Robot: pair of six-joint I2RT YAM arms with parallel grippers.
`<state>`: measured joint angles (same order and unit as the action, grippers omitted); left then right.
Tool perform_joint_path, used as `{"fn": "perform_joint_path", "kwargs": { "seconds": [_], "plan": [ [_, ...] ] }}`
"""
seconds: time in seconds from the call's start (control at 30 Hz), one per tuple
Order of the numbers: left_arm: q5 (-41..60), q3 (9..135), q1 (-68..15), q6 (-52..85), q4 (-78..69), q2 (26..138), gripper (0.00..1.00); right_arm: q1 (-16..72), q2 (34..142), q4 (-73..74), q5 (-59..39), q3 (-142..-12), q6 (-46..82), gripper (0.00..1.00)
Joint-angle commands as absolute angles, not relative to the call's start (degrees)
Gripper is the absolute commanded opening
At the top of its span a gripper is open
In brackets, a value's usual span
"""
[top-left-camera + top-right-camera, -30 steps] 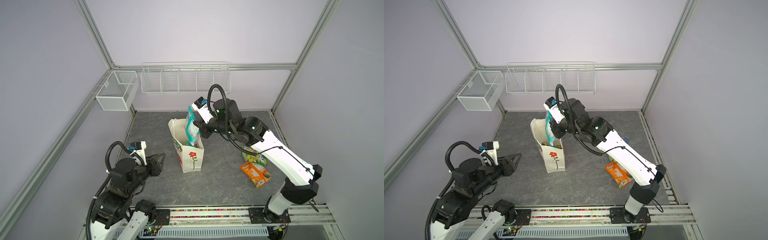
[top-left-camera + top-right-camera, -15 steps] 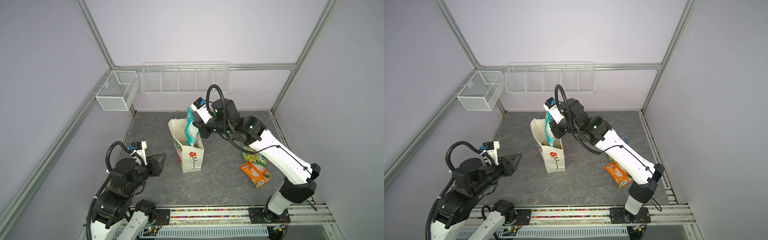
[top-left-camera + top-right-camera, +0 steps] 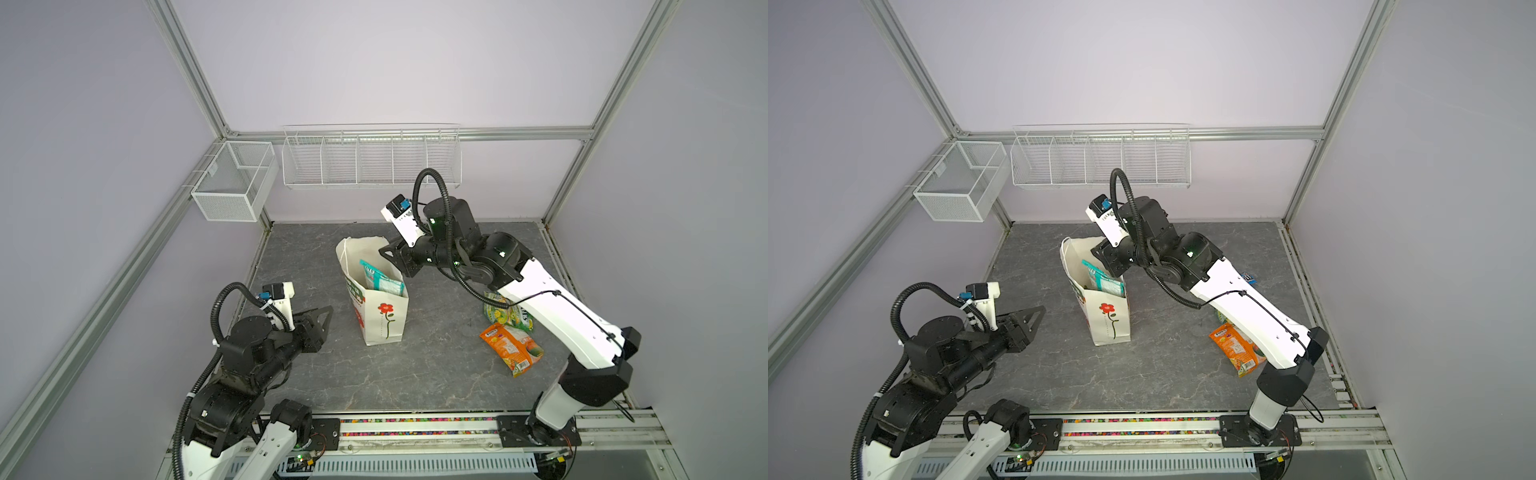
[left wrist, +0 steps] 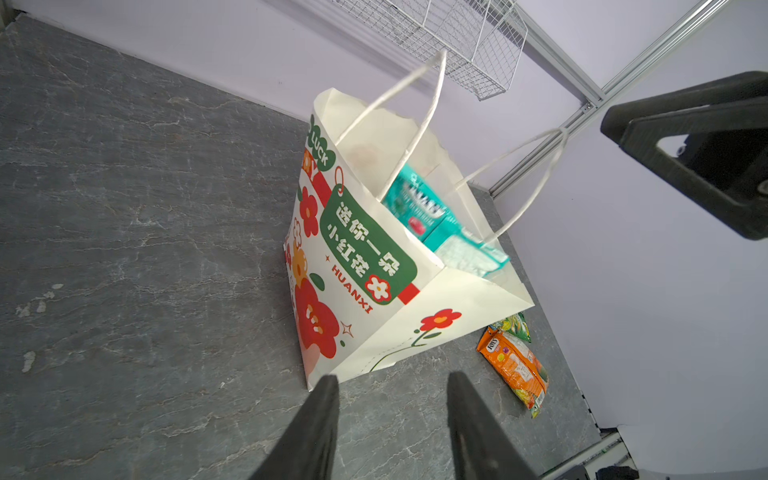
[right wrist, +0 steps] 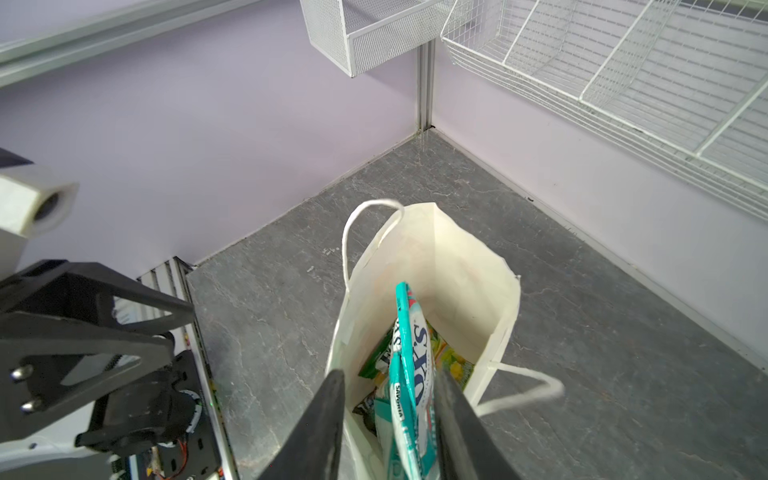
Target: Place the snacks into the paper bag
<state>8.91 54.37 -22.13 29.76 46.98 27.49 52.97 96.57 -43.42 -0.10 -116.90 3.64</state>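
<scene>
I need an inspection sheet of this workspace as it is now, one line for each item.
Surface: grey stone-pattern table, no spill seen.
Job's things: paper bag upright, teal packet leaning inside; orange packet and green-yellow packet lie on the table, right of the bag.
Clutter: nothing seen.
Claws: left claw open, empty, short of the bag; right claw open at the bag mouth.
Cables: black hoses loop along both arms.
Surroundings: white wire baskets on the back wall.

A teal packet [image 3: 380,280] stands in the paper bag [image 3: 384,320] beside the right end effector [image 3: 392,261].
</scene>
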Motion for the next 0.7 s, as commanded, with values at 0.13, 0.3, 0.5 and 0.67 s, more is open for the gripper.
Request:
{"fn": "perform_joint_path", "kwargs": {
  "seconds": [0.13, 0.3, 0.5, 0.67],
  "plan": [
    [10.1, 53.9, -22.0, 30.1, 46.7, 27.4, 0.43, 52.7, 93.2, -39.9, -1.7, -113.9, 5.3, 0.64],
    [11.3, 54.1, -22.0, 30.4, 46.5, 27.9, 0.44, 52.7, 90.7, -38.9, -2.2, -111.1, 6.1, 0.81],
    [13.5, 54.2, -22.2, 30.8, 46.0, 28.5, 0.45, 52.8, 87.6, -37.4, -1.5, -106.9, 6.6, 0.95],
    [13.8, 54.0, -23.8, 31.5, 45.4, 28.8, 0.47, 52.7, 85.2, -36.5, -0.9, -103.6, 7.0, 1.00]
  ]
}}
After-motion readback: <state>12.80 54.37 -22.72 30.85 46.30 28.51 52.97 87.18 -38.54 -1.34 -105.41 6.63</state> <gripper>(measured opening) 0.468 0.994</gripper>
